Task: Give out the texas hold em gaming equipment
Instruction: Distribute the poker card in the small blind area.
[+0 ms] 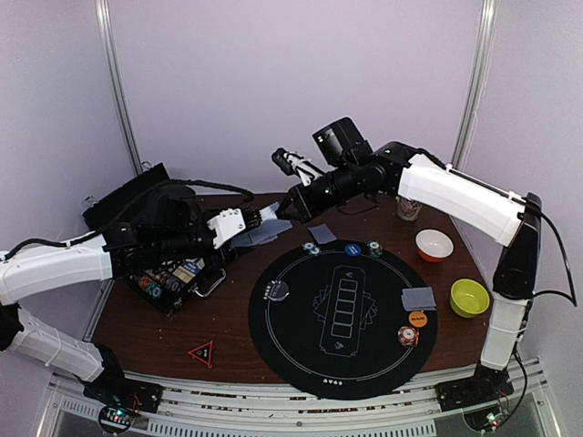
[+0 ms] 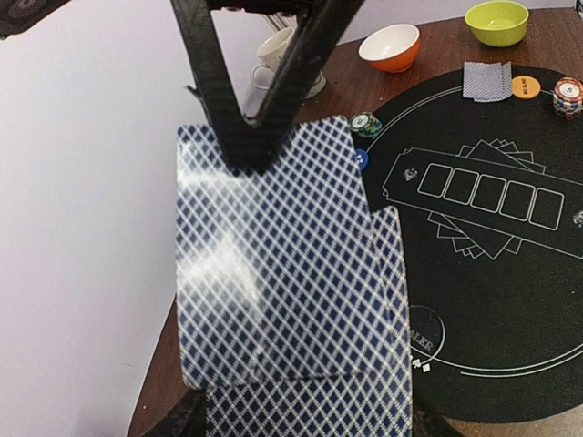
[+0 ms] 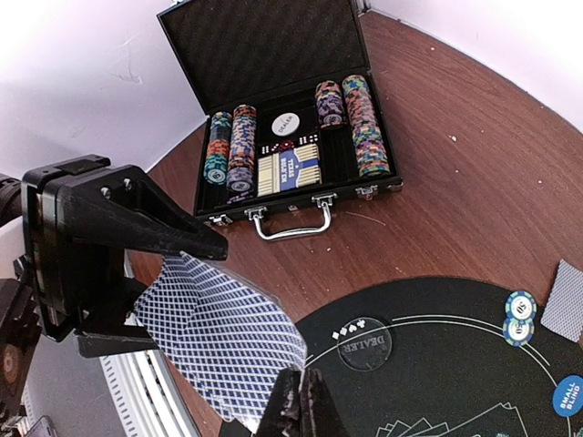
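My left gripper (image 1: 256,223) is shut on a small stack of grey-blue-backed playing cards (image 2: 282,273), held above the table's far left beside the black round mat (image 1: 301,355). My right gripper (image 3: 305,402) is shut on the far edge of the top card (image 3: 219,337); its black fingers (image 2: 244,146) pinch that card, which is slid partly off the one beneath. On the mat lie two face-down card pairs (image 1: 321,233) (image 1: 418,298), striped chips (image 1: 311,247) (image 1: 374,248) (image 1: 408,336), a blue button (image 1: 352,248), an orange button (image 1: 417,319) and a clear dealer button (image 1: 276,291).
An open black case (image 3: 282,146) with rows of chips and a card deck sits on the left of the table. An orange bowl (image 1: 434,244), a green bowl (image 1: 469,297) and a mug (image 1: 409,208) stand at the right. A red triangle marker (image 1: 201,352) lies near the front left.
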`<state>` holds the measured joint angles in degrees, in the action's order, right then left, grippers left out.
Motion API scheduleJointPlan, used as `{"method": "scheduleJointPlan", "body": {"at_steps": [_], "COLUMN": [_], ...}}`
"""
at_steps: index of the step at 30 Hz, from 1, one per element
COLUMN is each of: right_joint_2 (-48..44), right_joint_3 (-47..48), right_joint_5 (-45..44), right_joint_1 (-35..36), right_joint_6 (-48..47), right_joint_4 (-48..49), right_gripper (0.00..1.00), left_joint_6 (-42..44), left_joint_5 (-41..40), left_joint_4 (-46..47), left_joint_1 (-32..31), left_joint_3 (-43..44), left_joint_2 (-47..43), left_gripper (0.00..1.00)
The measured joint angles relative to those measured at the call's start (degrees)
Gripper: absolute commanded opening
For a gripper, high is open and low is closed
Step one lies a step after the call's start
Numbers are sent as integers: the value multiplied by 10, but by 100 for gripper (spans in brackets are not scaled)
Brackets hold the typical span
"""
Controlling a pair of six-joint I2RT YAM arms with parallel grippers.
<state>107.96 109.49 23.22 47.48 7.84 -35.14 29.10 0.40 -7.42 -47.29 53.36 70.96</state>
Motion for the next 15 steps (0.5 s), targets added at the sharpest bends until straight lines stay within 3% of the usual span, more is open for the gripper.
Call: {"method": "scheduleJointPlan", "body": {"at_steps": [7, 11, 15], "right_joint_2": [-42, -128, -196], "right_joint_3": [15, -49, -169], "right_joint_5": [20, 24, -39], "right_joint_1": [-55, -116, -148], "right_joint_6": [26, 101, 216], "right_joint_4": [-12, 70, 211], "right_gripper": [0, 0, 0], "left_joint_6": [0, 0, -1], "left_joint_5": [0, 0, 0], "left_joint_4": [1, 3, 8], "left_joint_1": [0, 0, 0], "left_joint_3": [0, 0, 0], "left_joint_2": [1, 1, 1], "left_gripper": [55, 55, 55]}}
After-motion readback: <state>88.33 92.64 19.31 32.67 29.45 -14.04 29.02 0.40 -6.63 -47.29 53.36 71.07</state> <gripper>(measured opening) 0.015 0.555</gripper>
